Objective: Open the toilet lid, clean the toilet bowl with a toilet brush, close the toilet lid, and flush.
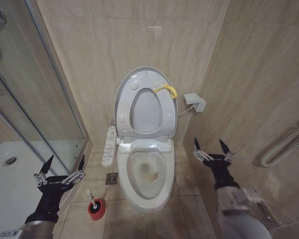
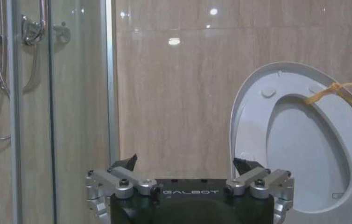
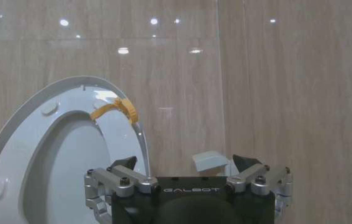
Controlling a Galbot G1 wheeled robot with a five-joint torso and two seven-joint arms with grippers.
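With the toilet lid [image 1: 139, 94] raised at frame centre, the left gripper [image 1: 60, 169] waited and the right gripper [image 1: 213, 149] moved, both with jaws spread and empty, leaving the toilet brush [image 1: 92, 201] unpicked at lower left.

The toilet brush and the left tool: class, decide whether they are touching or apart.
Apart. The head view shows the left tool open above the floor, with bare tile between it and the toilet brush standing in its red holder.
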